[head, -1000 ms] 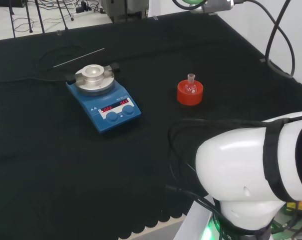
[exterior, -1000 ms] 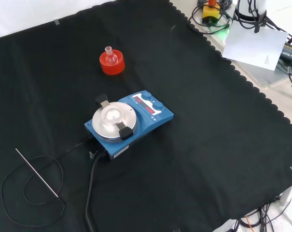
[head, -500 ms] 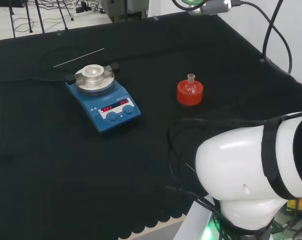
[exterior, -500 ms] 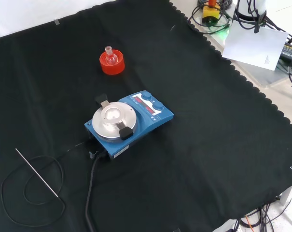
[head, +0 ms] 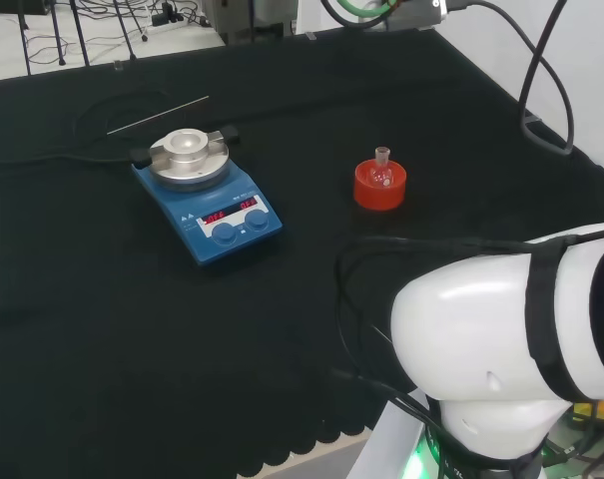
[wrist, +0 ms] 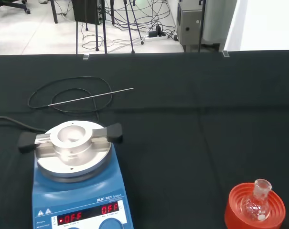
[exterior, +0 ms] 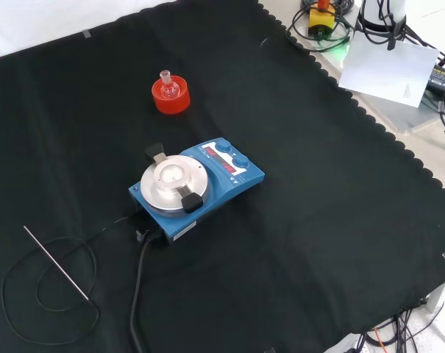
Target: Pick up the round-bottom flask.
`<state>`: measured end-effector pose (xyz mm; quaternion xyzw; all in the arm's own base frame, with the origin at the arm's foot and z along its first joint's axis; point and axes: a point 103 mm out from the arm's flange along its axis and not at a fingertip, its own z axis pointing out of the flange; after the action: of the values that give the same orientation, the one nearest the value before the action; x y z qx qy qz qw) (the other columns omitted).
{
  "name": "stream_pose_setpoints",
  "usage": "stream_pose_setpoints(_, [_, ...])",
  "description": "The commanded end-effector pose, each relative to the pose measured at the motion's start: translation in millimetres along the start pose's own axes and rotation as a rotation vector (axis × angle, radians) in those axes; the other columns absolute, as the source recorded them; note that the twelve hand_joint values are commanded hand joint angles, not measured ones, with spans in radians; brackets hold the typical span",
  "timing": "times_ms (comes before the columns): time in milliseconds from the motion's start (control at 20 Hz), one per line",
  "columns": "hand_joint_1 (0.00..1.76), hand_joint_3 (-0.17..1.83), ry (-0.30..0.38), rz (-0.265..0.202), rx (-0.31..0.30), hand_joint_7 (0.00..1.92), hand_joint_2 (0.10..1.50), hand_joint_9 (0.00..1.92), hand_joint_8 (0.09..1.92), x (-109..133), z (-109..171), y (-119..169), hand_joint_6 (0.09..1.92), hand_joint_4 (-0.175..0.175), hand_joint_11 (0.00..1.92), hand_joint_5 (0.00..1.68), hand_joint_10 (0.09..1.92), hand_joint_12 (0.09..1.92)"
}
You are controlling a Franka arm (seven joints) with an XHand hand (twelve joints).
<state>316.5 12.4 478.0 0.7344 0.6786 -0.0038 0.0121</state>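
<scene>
the round-bottom flask (head: pixel 382 172) sits upright in its red ribbed stand (head: pixel 380 187) so it does not roll; the fingers' state i cannot tell, probably well apart from it.

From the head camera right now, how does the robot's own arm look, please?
The arm is made of big, rounded, glossy white links at the right of the head view. A black band wraps around one link, and thin black cables loop beside it over the black cloth. A green light glows low at its base.
</scene>
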Motion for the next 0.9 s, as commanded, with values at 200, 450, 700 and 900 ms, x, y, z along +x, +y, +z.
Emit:
stream_pose_setpoints(200, [0.16,0.31,0.063,0.134,0.085,0.20,1.25,0.24,0.59,-83,60,34,0.09,-0.021,0.00,0.40,0.70,1.34])
stream_pose_setpoints(450, [0.23,0.28,0.079,0.150,0.074,0.21,1.23,0.26,0.59,-97,95,60,0.09,-0.026,0.00,0.40,0.70,1.36])
stream_pose_setpoints(700, [0.32,0.25,0.081,0.137,0.093,0.23,1.18,0.30,0.61,-101,132,92,0.09,-0.034,0.01,0.42,0.71,1.38])
stream_pose_setpoints(900, [0.35,0.25,0.058,0.131,0.117,0.24,1.16,0.32,0.62,-98,159,111,0.09,-0.038,0.02,0.42,0.71,1.38])
